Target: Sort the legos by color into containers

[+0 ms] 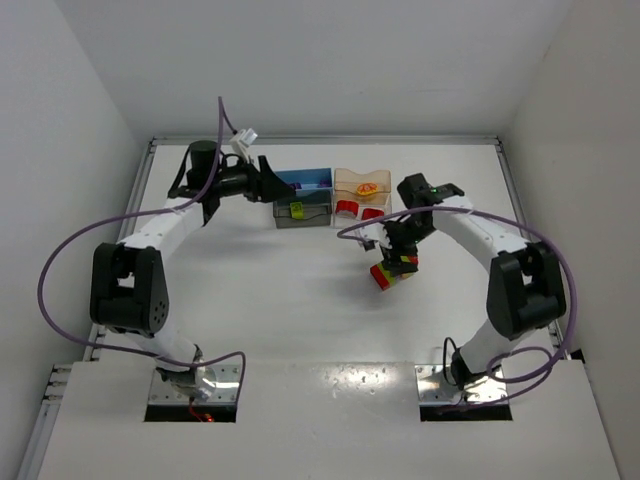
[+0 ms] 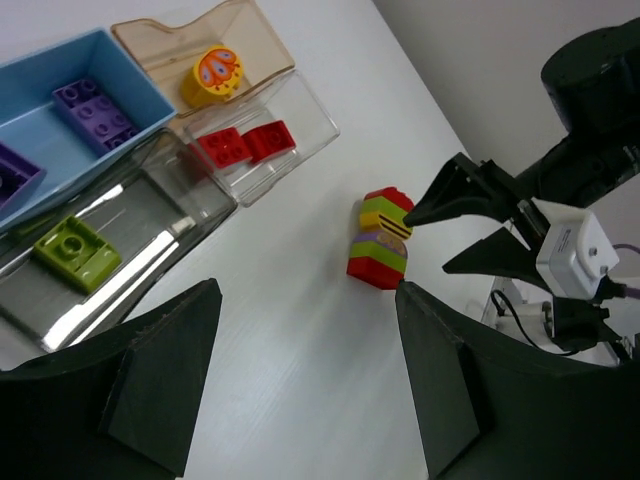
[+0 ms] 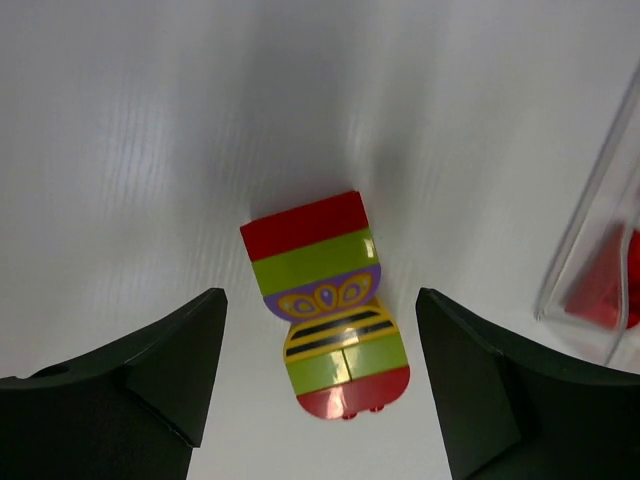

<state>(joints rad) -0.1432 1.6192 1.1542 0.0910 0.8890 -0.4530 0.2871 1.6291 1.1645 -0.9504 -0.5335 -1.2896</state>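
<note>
Right claw (image 3: 320,296), spread wide, hovers above a striped lego clump (image 3: 326,302) lying on the counter (image 3: 150,150) near the clear bin (image 2: 300,110), which holds two red bricks (image 2: 245,146). Left claw (image 2: 305,300), likewise spread, hovers by the bins. The blue bin (image 2: 150,90) holds purple bricks (image 2: 95,105), the dark grey bin (image 2: 150,215) a lime brick (image 2: 75,250), and the peach bin (image 2: 250,40) a yellow piece (image 2: 212,75). The blue and grey bins run off-frame. Bare counter rings the clump.

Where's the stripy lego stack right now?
In the top view the stripy lego stack lies on the table right of centre, under the right gripper, near the clear bin.
</note>
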